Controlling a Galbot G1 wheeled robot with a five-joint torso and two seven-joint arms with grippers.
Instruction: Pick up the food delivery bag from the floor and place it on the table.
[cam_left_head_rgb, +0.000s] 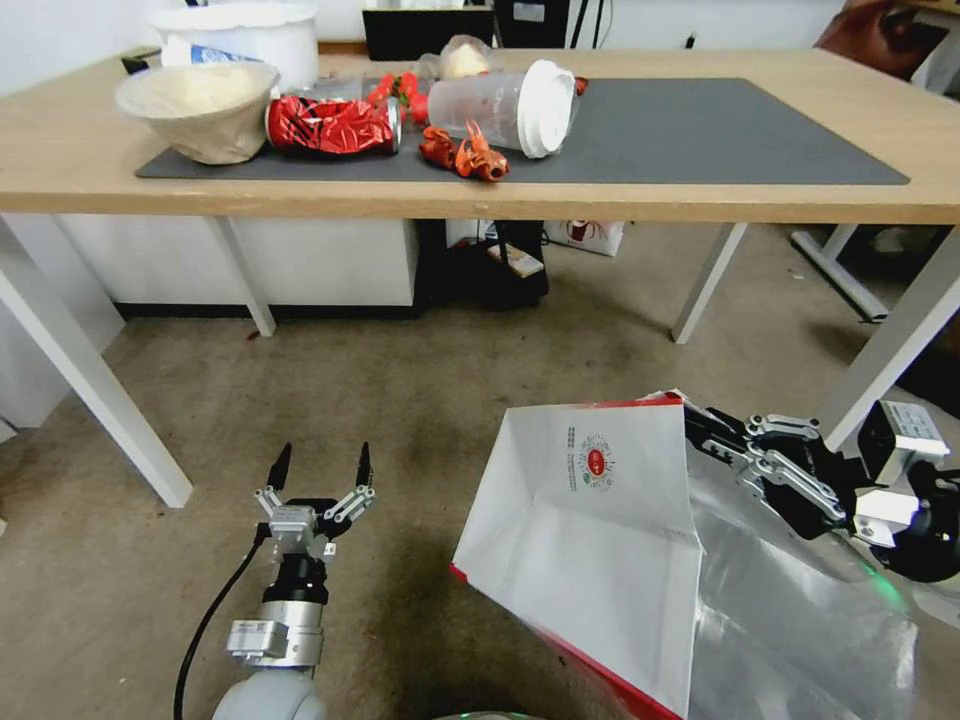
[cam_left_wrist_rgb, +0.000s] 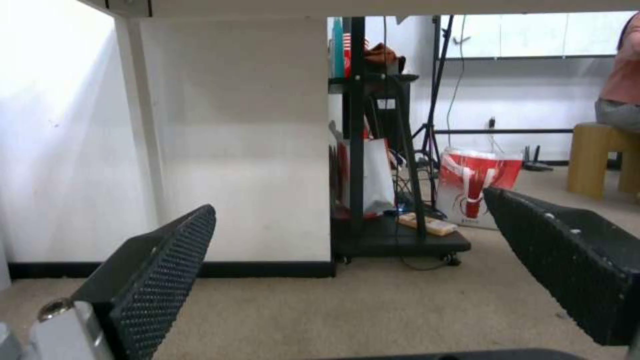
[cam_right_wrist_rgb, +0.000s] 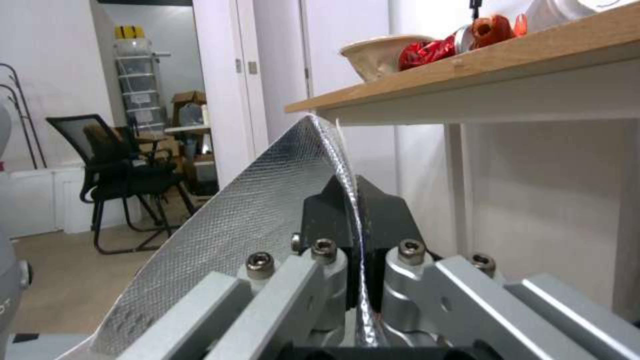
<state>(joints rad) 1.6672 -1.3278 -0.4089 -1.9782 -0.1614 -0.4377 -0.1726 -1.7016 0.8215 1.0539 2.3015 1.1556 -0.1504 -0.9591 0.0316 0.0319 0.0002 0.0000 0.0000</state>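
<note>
The food delivery bag (cam_left_head_rgb: 600, 540), white with red trim, a round red logo and silver foil lining, hangs tilted at the lower right of the head view, above the floor (cam_left_head_rgb: 380, 400). My right gripper (cam_left_head_rgb: 705, 428) is shut on the bag's top rim at its far corner. In the right wrist view the foil rim (cam_right_wrist_rgb: 267, 210) is pinched between the black fingers (cam_right_wrist_rgb: 380, 210). My left gripper (cam_left_head_rgb: 320, 468) stands open and empty low over the floor at the lower left; its ribbed pads (cam_left_wrist_rgb: 167, 275) are spread wide. The light-wood table (cam_left_head_rgb: 700, 195) with its dark grey mat (cam_left_head_rgb: 700, 130) lies ahead.
On the mat's left sit a paper bowl (cam_left_head_rgb: 200, 108), a crushed red can (cam_left_head_rgb: 330, 125), a tipped plastic cup (cam_left_head_rgb: 510, 105) and red scraps (cam_left_head_rgb: 465, 152). White table legs (cam_left_head_rgb: 100, 390) flank the floor. Under the table stand a black cart (cam_left_wrist_rgb: 393, 235) and a small red-and-white bag (cam_left_wrist_rgb: 477, 187).
</note>
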